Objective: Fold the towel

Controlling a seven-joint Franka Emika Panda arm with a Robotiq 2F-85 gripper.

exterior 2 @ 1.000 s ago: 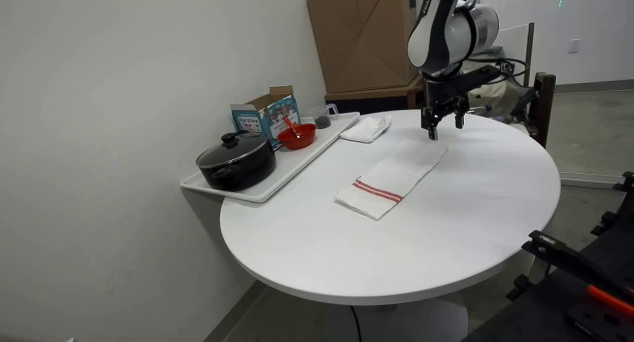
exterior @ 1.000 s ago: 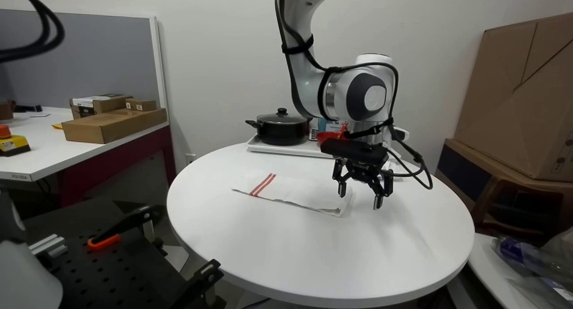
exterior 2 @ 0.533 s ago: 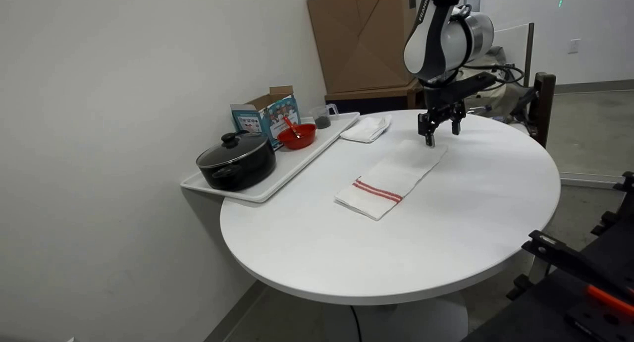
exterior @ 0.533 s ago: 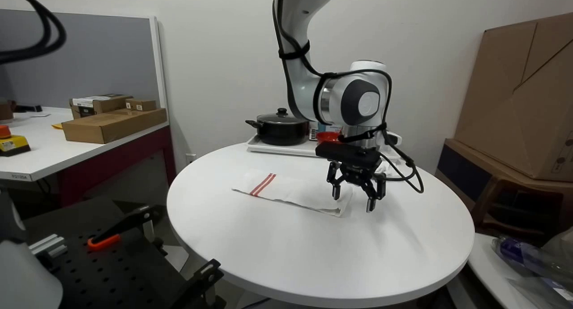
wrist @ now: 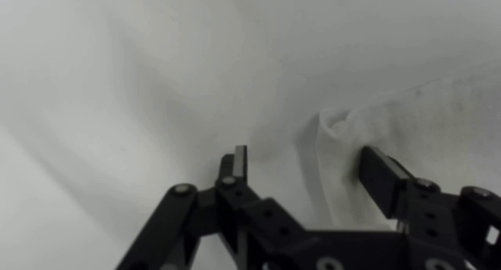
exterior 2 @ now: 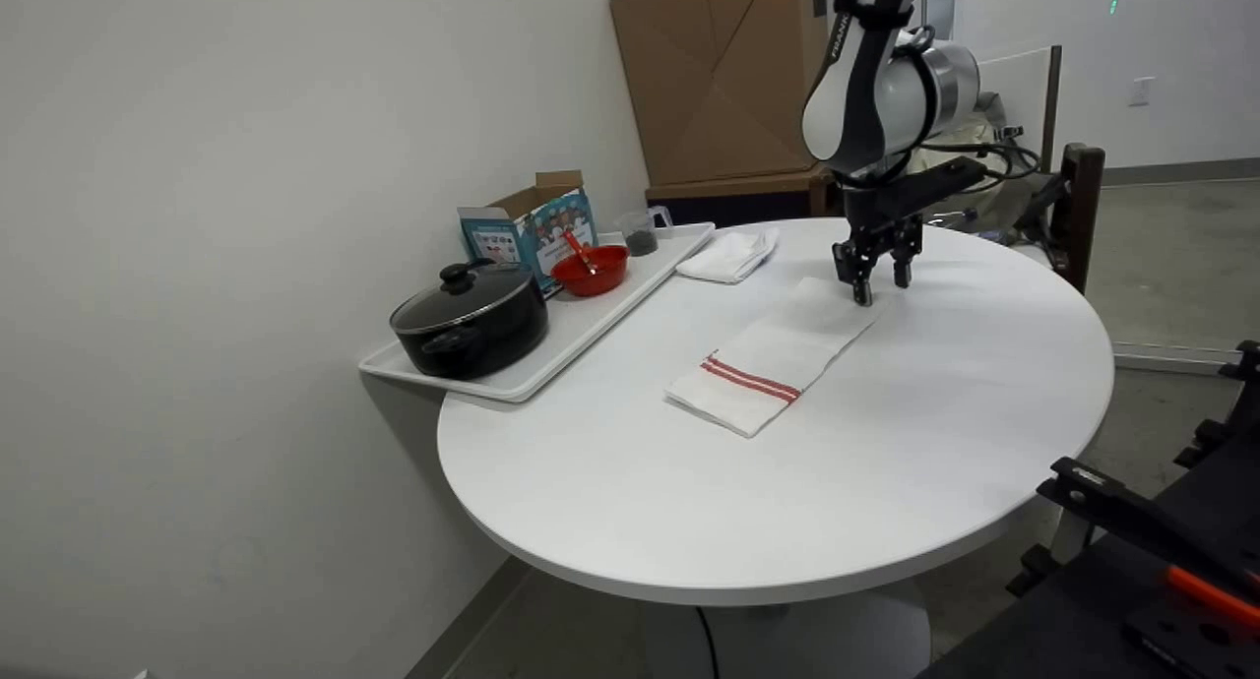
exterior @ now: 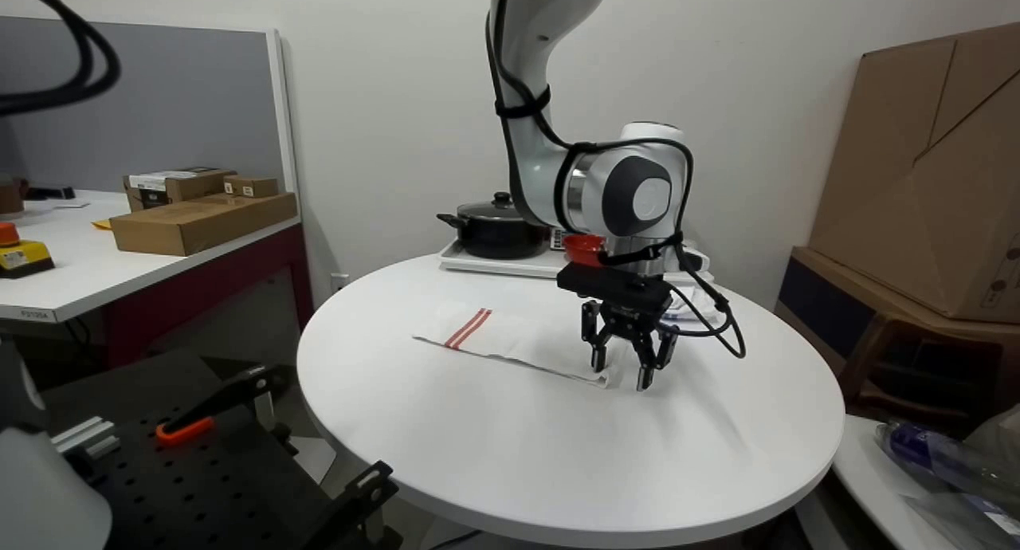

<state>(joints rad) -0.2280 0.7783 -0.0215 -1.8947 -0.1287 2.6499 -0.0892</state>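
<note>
The white towel (exterior: 526, 343) with two red stripes lies flat on the round table as a long folded strip; it also shows in an exterior view (exterior 2: 787, 349). My gripper (exterior: 621, 377) is open and points down at the towel's unstriped end, low over the table; it also shows in an exterior view (exterior 2: 882, 290). In the wrist view the fingers (wrist: 304, 148) are wide apart. One finger is over or on the towel's end (wrist: 450, 125), the other is off it above bare table. The towel's end edge lies between them. Whether the fingertip presses the cloth I cannot tell.
A white tray (exterior 2: 600, 330) along the wall holds a black pot (exterior 2: 472, 320), a red bowl (exterior 2: 591, 271), a blue box (exterior 2: 556, 231) and a clear measuring cup (exterior 2: 640, 234). Another folded white cloth (exterior 2: 730, 256) lies beside the tray. The table edge (exterior 2: 778, 592) is round.
My gripper has come down to the towel's unstriped end and shifted a little across toward it. It has begun to close. The towel has not visibly moved.
</note>
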